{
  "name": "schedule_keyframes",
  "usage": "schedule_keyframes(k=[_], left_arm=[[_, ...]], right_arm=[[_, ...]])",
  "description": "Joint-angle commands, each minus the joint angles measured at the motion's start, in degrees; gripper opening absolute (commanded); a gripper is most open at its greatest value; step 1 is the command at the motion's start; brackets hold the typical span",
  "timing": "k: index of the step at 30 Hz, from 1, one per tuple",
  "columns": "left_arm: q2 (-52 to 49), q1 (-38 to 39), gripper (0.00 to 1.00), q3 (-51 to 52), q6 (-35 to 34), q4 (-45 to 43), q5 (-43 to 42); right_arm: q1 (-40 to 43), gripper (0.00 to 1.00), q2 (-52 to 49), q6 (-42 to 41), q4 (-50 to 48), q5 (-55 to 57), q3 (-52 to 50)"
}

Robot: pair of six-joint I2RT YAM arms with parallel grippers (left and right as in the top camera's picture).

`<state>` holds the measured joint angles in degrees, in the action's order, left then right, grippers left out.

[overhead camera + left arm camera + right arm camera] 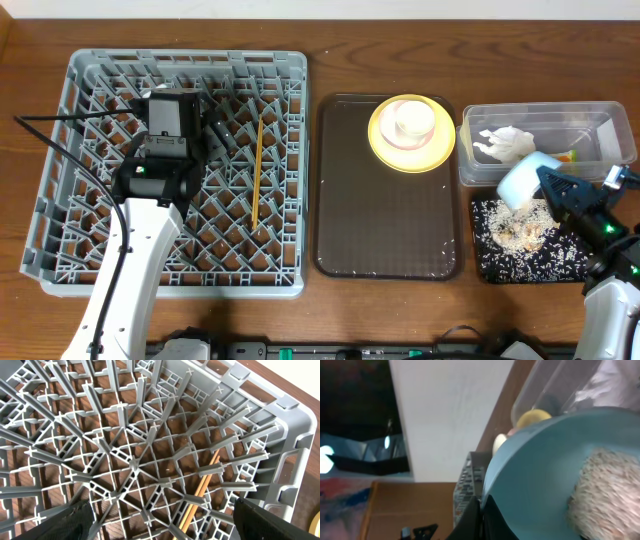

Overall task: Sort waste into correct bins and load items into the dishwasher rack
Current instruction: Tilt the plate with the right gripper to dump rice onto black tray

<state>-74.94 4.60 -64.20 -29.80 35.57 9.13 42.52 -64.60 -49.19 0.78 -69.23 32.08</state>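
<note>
- Scrap-dumping step: the bowl (524, 180) hangs tipped over the black tray (490, 268) at 4 o'clock. The right jaws are clenched on its rim, and rice clings inside.
- Next, likely: shake it clean, then carry it to the rack (180, 65) at 9 o'clock.
- The tray holds scraps (518, 232).
- The tub (540, 110), at the tray's 12 o'clock, holds a napkin (508, 143) and a wrapper (570, 156).
- The rack holds chopsticks (257, 170); the left jaws hang released above it.

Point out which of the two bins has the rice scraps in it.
The shallow black tray: pale rice scraps litter it. The clear tub beside it holds a crumpled white napkin instead.
</note>
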Motion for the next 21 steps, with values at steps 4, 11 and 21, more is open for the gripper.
schedule_keyframes(k=[4,11,21], left_arm=[[0.09,-0.15,0.91,-0.52,0.11,-0.04,0.09],[0.09,-0.15,0.91,-0.52,0.11,-0.04,0.09],[0.09,-0.15,0.91,-0.52,0.11,-0.04,0.09]], right_arm=[[0.55,0.01,0.52,0.79,-3.93,-3.76,0.48],[0.52,0.01,0.52,0.00,-2.29,-2.56,0.48],[0.55,0.01,0.52,-0.46,-0.17,-1.75,0.48]])
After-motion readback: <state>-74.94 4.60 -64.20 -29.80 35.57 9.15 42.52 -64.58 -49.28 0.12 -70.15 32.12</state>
